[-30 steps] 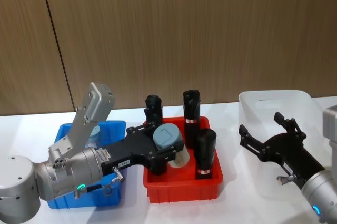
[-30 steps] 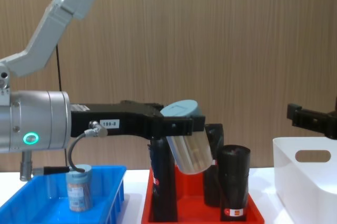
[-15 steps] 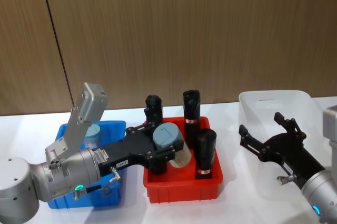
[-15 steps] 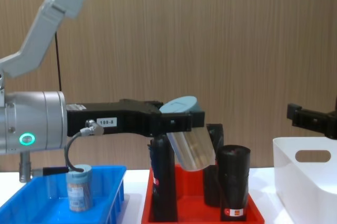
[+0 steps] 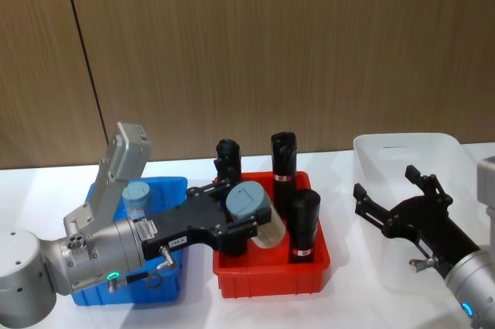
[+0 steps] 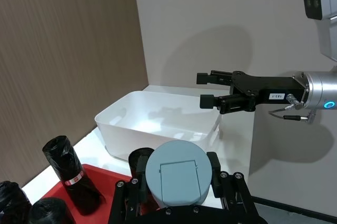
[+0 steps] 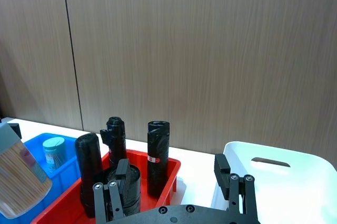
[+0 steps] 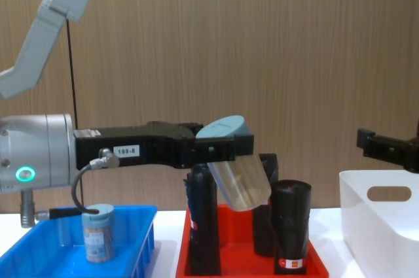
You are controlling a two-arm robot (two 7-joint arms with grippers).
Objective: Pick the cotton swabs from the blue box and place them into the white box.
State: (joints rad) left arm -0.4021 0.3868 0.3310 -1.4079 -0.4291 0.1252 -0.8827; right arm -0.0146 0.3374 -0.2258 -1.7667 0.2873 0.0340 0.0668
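Holding a tilted swab jar (image 8: 241, 183) in the left end effector (image 5: 249, 221) over the red tray (image 5: 271, 282).
Barely drifting since before; half hiding the blue box's (image 5: 166, 185) other jar (image 5: 137, 193); spreading the right end effector (image 5: 384, 183) wide.

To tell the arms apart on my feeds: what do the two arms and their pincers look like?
Both arms are silver-grey cylinders with black, angular pincers. The left arm has a green ring light, a looping grey cable and a white label, 199-8, on the left pincer. The right arm has a blue light; the right pincer carries a small white tag.
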